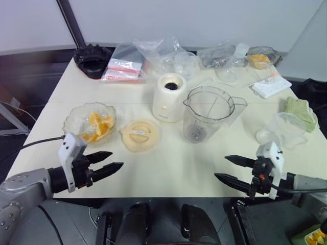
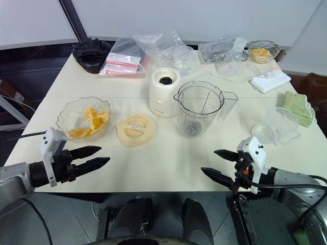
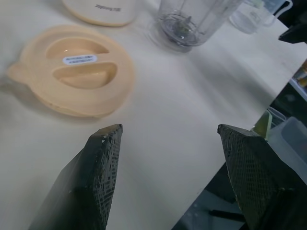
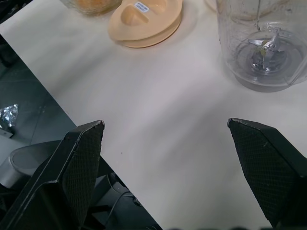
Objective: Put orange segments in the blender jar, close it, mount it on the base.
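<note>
The clear blender jar (image 1: pixel 207 115) stands upright and empty, metal blades at its bottom, right of the cream base (image 1: pixel 169 97). Glossy orange segments (image 1: pixel 97 126) fill a crinkled bowl (image 1: pixel 76 118) at left. Left gripper (image 1: pixel 108 163) and right gripper (image 1: pixel 229 169) hover open, holding nothing.

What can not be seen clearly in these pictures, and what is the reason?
- Orange segments: exact count unclear in the head views; they overlap inside the crinkled bowl.
- Base: cut off by the left wrist view's edge.
- Lid label: print too small to read.
- Blender jar: rim cut off in the right wrist view.

Gripper (image 3: pixel 165 132) spread over table (image 3: pixel 192 96); lid (image 3: pixel 72 69) beside blender jar (image 3: pixel 192 21)
</note>
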You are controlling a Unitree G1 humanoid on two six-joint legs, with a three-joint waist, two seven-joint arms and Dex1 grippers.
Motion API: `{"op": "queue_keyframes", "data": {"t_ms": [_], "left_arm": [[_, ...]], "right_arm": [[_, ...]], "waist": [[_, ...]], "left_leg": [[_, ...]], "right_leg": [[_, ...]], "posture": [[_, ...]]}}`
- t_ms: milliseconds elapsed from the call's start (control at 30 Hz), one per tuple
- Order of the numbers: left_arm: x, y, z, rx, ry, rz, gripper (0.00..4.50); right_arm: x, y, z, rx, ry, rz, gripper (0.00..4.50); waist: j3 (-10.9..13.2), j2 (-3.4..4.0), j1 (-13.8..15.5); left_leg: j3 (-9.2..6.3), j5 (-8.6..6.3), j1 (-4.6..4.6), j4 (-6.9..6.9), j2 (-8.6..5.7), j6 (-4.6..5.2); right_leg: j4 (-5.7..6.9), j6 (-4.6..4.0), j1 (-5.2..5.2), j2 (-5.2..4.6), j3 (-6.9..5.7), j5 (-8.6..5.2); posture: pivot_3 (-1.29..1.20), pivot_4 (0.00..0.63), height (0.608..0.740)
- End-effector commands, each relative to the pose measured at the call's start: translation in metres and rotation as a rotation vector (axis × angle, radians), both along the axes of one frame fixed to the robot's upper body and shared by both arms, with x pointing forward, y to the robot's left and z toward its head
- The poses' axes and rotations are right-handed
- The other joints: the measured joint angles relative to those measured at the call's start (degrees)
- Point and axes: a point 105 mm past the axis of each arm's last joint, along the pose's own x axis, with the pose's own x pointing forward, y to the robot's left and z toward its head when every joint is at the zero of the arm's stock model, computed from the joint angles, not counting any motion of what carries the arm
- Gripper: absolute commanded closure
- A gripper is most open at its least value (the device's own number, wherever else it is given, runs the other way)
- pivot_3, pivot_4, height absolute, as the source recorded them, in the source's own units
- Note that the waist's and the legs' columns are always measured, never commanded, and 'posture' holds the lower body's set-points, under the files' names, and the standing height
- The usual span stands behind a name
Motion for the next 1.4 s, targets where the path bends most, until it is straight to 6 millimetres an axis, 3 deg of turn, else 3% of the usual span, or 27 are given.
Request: {"op": "queue_keyframes", "data": {"t_ms": [33, 467, 767, 867, 1033, 1167, 1267, 1400], "left_arm": [[0.006, 0.002, 0.009, -0.010, -0.033, 0.003, 1.19], [0.009, 0.014, 0.008, 0.049, -0.063, 0.024, 1.19], [0.009, 0.013, 0.017, 0.023, -0.083, 0.049, 1.19], [0.013, 0.019, 0.016, 0.108, -0.052, 0.068, 1.19], [0.028, 0.021, 0.041, 0.079, -0.144, 0.108, 1.19], [0.038, 0.029, 0.046, 0.086, -0.067, 0.140, 1.19], [0.060, 0.042, 0.055, 0.099, -0.045, 0.257, 1.19], [0.100, 0.053, 0.077, 0.100, -0.086, 0.456, 1.19]], "right_arm": [[0.003, 0.010, 0.010, 0.006, -0.053, 0.032, 0.16], [0.011, 0.013, 0.017, 0.016, -0.071, 0.033, 0.16], [0.016, 0.012, 0.008, 0.009, -0.064, 0.003, 0.16], [0.017, 0.007, 0.001, -0.038, -0.046, -0.015, 0.16], [0.022, 0.004, 0.005, -0.042, -0.066, -0.018, 0.16], [0.019, 0.008, 0.011, -0.041, -0.074, 0.018, 0.16], [0.013, 0.025, 0.027, 0.014, -0.115, 0.092, 0.16], [0.000, 0.050, 0.029, -0.011, -0.136, 0.194, 0.16]], "waist": [[0.0, 0.00, 0.1], [0.0, 0.00, 0.1], [0.0, 0.00, 0.0], [0.0, -0.01, 0.1], [0.0, -0.01, 0.1], [0.0, -0.02, 0.1], [0.0, -0.03, 0.2], [0.0, -0.11, 0.4]], "left_leg": [[0.01, 0.00, -0.01, -0.01, 0.00, 0.00], [0.02, 0.00, -0.02, -0.07, 0.01, 0.00], [0.03, 0.00, -0.02, -0.07, 0.03, 0.00], [0.03, 0.00, -0.01, -0.07, 0.03, -0.01], [0.05, 0.00, -0.02, -0.06, 0.00, 0.00], [0.07, 0.01, -0.02, -0.06, -0.14, 0.01], [0.05, 0.04, -0.01, -0.06, -0.18, 0.06], [-0.10, 0.10, 0.01, -0.05, -0.22, 0.15]], "right_leg": [[0.00, 0.00, 0.00, 0.00, 0.00, 0.00], [0.01, -0.01, 0.00, 0.00, 0.00, 0.01], [0.01, -0.01, 0.00, -0.01, 0.00, 0.01], [0.02, -0.01, -0.01, 0.00, -0.01, 0.01], [0.02, -0.01, 0.05, 0.00, -0.01, 0.01], [0.13, -0.01, 0.07, 0.01, 0.00, 0.01], [0.26, -0.01, 0.08, 0.08, -0.05, 0.01], [0.32, 0.00, 0.21, 0.18, -0.09, 0.01]], "posture": [[0.00, 0.150, 0.740], [0.00, 0.150, 0.740], [0.00, 0.150, 0.740], [0.00, 0.150, 0.740], [0.00, 0.150, 0.740], [0.00, 0.150, 0.740], [0.00, 0.150, 0.740], [0.00, 0.150, 0.740]]}}
